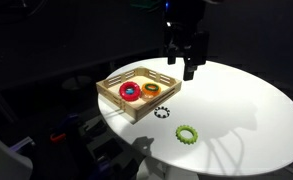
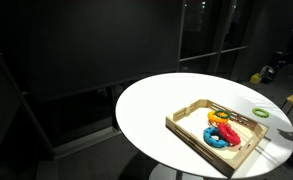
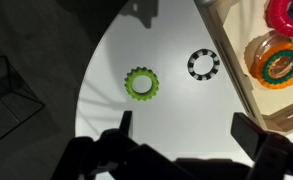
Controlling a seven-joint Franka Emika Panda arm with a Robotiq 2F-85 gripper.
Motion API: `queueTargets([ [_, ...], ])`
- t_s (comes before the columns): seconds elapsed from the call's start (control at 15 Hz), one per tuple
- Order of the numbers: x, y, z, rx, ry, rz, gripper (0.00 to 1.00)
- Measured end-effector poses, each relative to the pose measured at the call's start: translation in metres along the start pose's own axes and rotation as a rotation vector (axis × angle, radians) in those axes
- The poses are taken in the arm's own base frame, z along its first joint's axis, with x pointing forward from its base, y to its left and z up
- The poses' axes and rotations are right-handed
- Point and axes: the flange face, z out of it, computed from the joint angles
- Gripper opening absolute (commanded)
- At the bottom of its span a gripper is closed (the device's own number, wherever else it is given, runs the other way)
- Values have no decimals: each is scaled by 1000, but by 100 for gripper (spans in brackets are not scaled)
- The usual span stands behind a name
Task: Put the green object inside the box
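The green object, a light-green ring with a bumpy rim (image 1: 187, 134), lies flat on the round white table, apart from the box. It also shows in the wrist view (image 3: 141, 84) and in an exterior view (image 2: 261, 113). The box, a shallow light-wood tray (image 1: 114, 103), stands on the table and holds a red ring (image 1: 129, 91) and an orange ring (image 1: 151, 89). It also shows in an exterior view (image 2: 196, 137) and at the right of the wrist view (image 3: 236, 60). My gripper (image 1: 182, 65) hangs open and empty above the table beside the box, well above the green ring; its fingers frame the wrist view (image 3: 186, 130).
A black-and-white toothed ring (image 1: 163, 111) lies on the table between the box and the green ring, also in the wrist view (image 3: 202, 65). The table edge (image 3: 86, 90) curves close to the left of the green ring. The surroundings are dark.
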Motion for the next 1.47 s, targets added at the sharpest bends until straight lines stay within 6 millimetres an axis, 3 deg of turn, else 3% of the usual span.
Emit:
queueTargets([
  [0.27, 3, 8, 22, -15, -32, 13, 100],
  [1.07, 3, 7, 25, -17, -39, 27, 100],
  [1.47, 18, 2, 59, -49, -99, 76, 100],
])
